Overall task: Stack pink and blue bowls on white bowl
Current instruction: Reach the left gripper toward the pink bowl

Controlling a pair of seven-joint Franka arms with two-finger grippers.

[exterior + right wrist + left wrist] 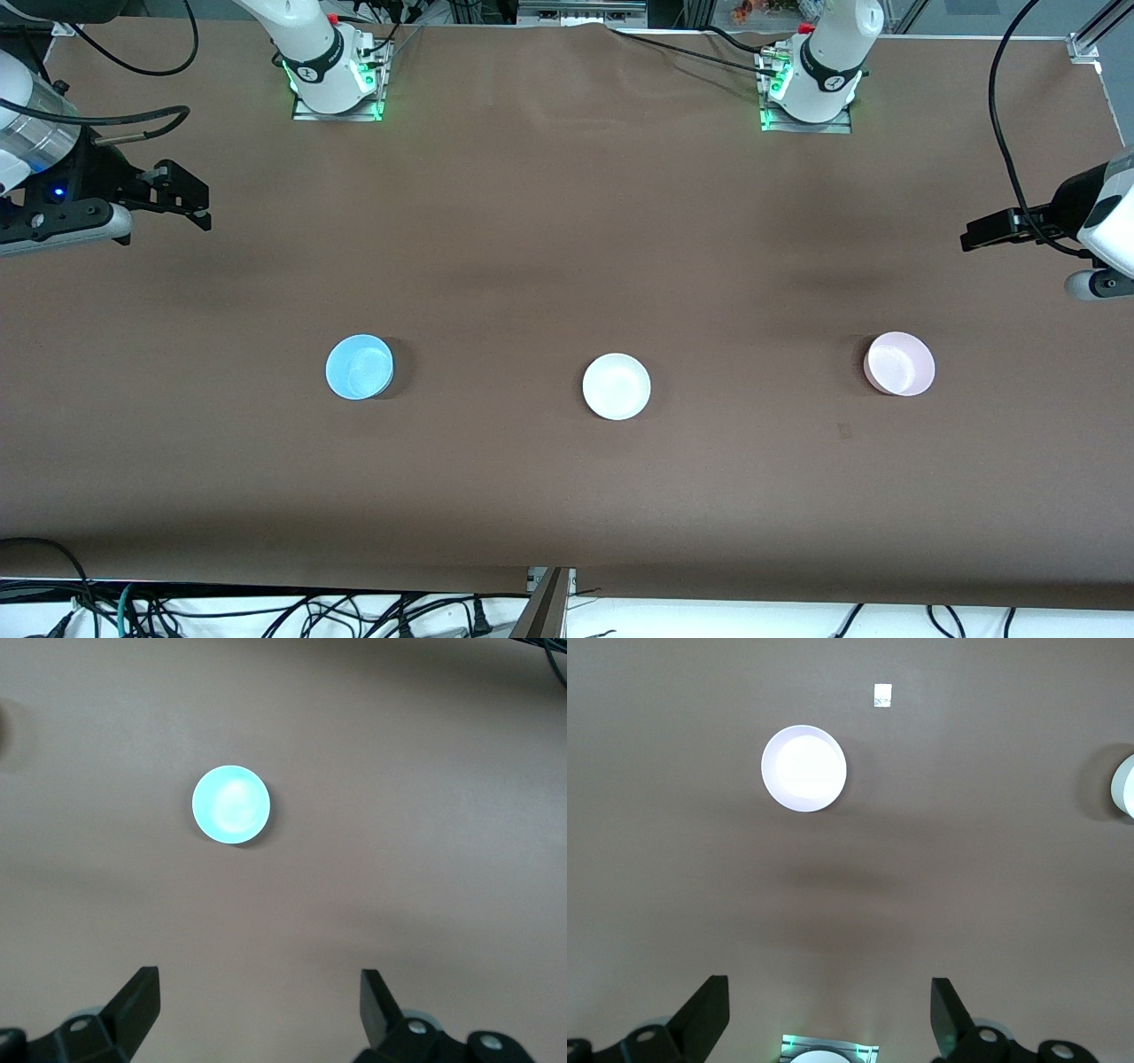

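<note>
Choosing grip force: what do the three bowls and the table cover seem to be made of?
Blue bowl and pink bowl: probably plastic, plain even colour with a soft sheen. White bowl: glossy, plastic or glazed ceramic; the look leaves it open. Table cover: matte brown sheet, perhaps cloth or paper, faintly creased.

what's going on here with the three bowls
Nothing is stacked yet. The blue bowl, white bowl and pink bowl sit apart in a row on the brown table, white in the middle. Both arms wait high at the table's ends, left claw and right claw open and empty.
</note>
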